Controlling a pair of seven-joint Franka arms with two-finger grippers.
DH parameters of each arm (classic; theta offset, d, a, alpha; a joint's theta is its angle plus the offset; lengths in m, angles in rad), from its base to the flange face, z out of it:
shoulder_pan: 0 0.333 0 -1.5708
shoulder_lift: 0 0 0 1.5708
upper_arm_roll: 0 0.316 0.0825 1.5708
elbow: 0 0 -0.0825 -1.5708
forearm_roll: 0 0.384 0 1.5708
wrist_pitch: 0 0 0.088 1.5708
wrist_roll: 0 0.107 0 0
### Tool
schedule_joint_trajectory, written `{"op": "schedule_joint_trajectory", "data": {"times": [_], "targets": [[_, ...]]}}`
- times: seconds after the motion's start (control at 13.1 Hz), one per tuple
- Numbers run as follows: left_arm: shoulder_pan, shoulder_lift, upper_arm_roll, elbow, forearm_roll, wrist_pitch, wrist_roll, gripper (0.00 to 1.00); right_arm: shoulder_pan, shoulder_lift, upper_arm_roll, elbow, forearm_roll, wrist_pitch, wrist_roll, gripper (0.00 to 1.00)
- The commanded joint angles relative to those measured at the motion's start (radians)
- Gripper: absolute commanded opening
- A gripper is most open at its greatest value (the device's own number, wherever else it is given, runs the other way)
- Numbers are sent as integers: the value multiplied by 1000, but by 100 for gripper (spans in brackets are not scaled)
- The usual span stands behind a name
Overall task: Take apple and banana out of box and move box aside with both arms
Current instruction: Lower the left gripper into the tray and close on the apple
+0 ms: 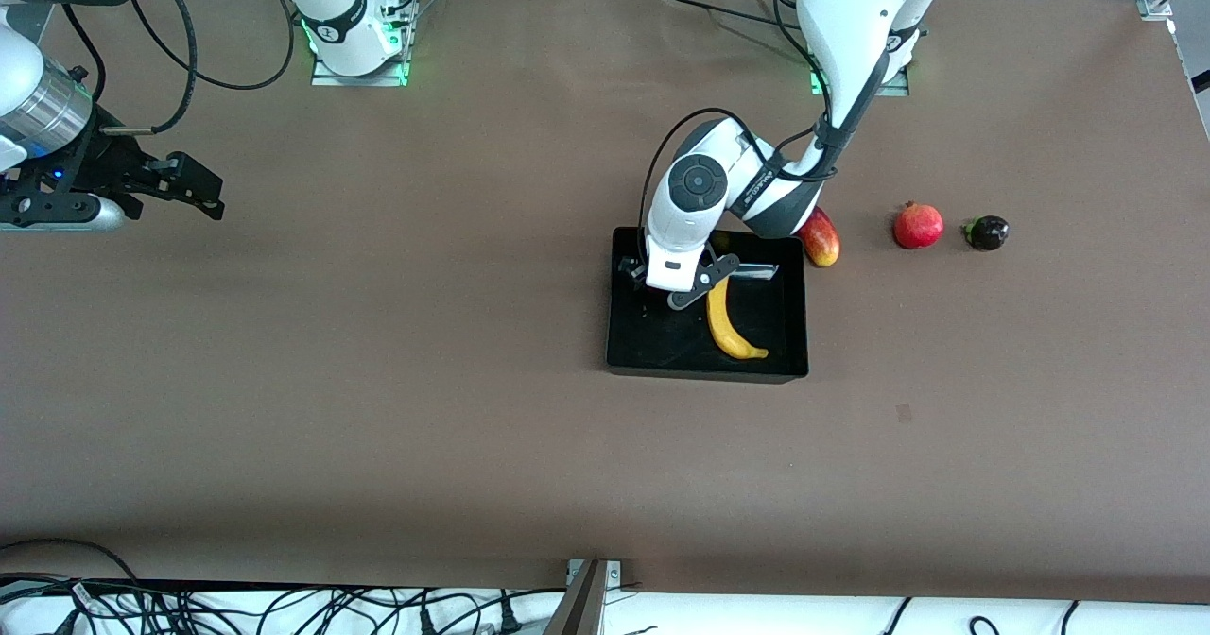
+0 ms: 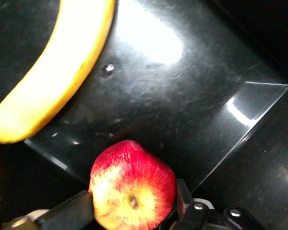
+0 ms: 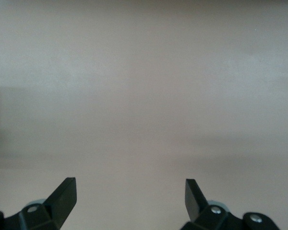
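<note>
one banana (image 1: 730, 323) lies lengthwise toward camera in tray (image 1: 662, 356).

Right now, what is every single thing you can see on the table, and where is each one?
tray: one, glossy black, mid-table
banana: one, yellow, in the tray
apple: one, red and yellow, between the left gripper's fingers over the tray
mango: one, red-yellow, beside the tray
pomegranate: one, red, beside the mango
small fruit: one, dark purple, beside the pomegranate
left gripper: black, over the tray
right gripper: black, open, waiting at the right arm's end
</note>
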Motion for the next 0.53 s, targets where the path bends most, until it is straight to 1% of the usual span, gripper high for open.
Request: {"op": "schedule_joint_trajectory", "data": {"times": [0.0,0.15,0.23,0.31,0.46], "targets": [[-12,68,4,3,36,44,-33,100,3,4,1,13,4,-1,-1,100],[-11,77,7,1,37,62,-33,99,3,4,1,13,4,-1,0,100],[-11,76,7,1,36,62,-35,80,3,4,1,13,4,1,-1,100],[-11,73,7,1,36,62,-42,64,3,4,1,13,4,1,0,100],[-9,67,7,3,37,55,-46,27,3,4,1,13,4,1,-1,100]]}}
